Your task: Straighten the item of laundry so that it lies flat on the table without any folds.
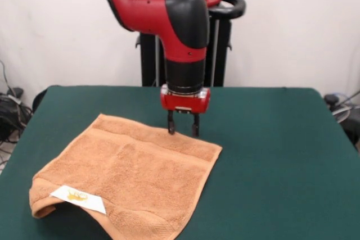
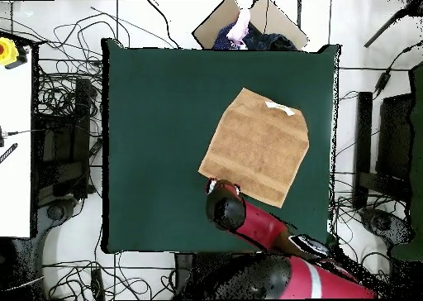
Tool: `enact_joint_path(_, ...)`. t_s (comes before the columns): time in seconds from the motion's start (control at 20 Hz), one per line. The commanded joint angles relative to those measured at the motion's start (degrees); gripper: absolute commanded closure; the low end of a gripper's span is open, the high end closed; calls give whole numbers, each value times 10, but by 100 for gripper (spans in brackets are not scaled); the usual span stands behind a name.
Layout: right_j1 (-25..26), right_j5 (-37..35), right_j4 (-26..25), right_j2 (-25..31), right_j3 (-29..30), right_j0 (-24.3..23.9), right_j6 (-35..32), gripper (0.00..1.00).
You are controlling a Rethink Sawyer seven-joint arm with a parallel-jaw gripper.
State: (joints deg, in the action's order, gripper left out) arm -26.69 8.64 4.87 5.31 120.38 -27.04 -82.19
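hand [image 1: 182, 130] open over towel [image 1: 132, 178] edge | overhead: fingers hidden

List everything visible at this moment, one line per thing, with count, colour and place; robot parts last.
towel: one, orange-tan, spread on the table, its near corner by the label curled under
label: one, white with yellow print, on the towel's curled corner
table: one, dark green, under the towel
cardboard box: one, brown, beyond the table's far edge in the overhead view
cables: many, dark, on the floor around the table
arm: one, red and black, coming down over the towel's far edge
gripper: one, black fingers, open, tips at the towel's far edge
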Motion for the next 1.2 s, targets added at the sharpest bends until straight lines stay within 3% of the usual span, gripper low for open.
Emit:
enact_joint_path(0.05, 2, -10, 58, -46, -30, 46, -143, 0)
enact_joint_path(0.2, 13, -57, 52, 13, -21, 3, -145, 0)
enact_joint_path(0.4, 23, -32, 20, 110, 8, -79, -163, 0)
enact_joint_path(0.75, -84, -65, 52, 69, 68, -64, -172, 0)
enact_joint_path(1.2, -65, -44, 77, 66, 63, -76, -185, 0)
